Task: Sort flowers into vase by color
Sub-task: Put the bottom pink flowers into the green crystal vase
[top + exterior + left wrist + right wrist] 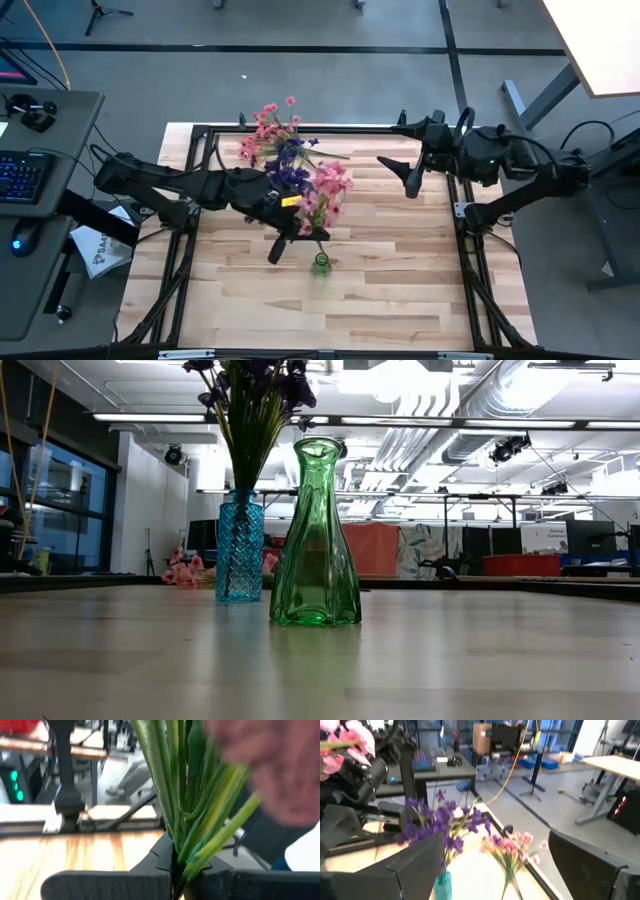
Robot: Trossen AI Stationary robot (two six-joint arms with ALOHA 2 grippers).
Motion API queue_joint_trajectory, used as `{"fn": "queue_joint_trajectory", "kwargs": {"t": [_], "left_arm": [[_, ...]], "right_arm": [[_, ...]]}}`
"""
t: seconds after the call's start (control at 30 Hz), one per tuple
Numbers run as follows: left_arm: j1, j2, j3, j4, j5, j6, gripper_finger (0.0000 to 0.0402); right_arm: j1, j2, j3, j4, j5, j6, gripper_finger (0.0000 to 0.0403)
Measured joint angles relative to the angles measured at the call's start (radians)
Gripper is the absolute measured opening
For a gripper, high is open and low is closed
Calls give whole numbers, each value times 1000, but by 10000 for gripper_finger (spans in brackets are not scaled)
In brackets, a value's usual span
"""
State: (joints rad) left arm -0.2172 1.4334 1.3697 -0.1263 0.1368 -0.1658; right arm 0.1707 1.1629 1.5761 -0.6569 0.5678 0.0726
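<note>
Glossy glass vase, wooden table

We can read almost nothing here. A white sheet or bag lying off the table's left edge, under the left arm, carries dark lettering that begins "SA"; the rest is too small. A white sign in the room beyond the table has print we cannot decipher.

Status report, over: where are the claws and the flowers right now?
Left claw shut on pink flowers, above green vase. Right claw open, waiting at right. Purple flowers in blue vase. More pink sprigs on table.
</note>
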Motion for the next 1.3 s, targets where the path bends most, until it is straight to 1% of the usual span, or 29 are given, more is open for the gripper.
{"fn": "queue_joint_trajectory", "kwargs": {"t": [0.13, 0.23, 0.43, 0.5, 0.6, 0.67, 0.9, 1.03, 1.23, 1.3], "left_arm": [[5, 5, 0, -75, -15, -27, 0], [-3, 36, 2, -83, -16, -35, 0], [-7, 107, 1, -48, -17, -31, 0], [-7, 123, 1, -61, -39, -16, 0], [-12, 124, 0, -60, -103, 6, 0], [-12, 118, 1, -52, -125, 16, 0], [-24, 130, -4, -68, -123, 9, 0], [-32, 125, -55, -39, -132, -36, 0], [-48, 124, -158, 127, -162, -95, 0], [-48, 124, -171, 134, -166, -95, 0]], "right_arm": [[0, 0, 0, -82, -20, 37, 355], [0, 0, 0, -120, -25, 43, 355], [0, 0, 0, -129, -25, 42, 355], [0, 0, 0, -135, -25, 43, 355], [0, 0, 0, -154, -25, 51, 355], [0, 0, 0, -169, -25, 57, 355], [0, 0, 0, -177, -25, 59, 355], [0, 0, 0, -177, -25, 59, 355], [0, 0, 0, -178, -21, 58, 355], [0, 0, 0, -178, -21, 58, 355]]}}
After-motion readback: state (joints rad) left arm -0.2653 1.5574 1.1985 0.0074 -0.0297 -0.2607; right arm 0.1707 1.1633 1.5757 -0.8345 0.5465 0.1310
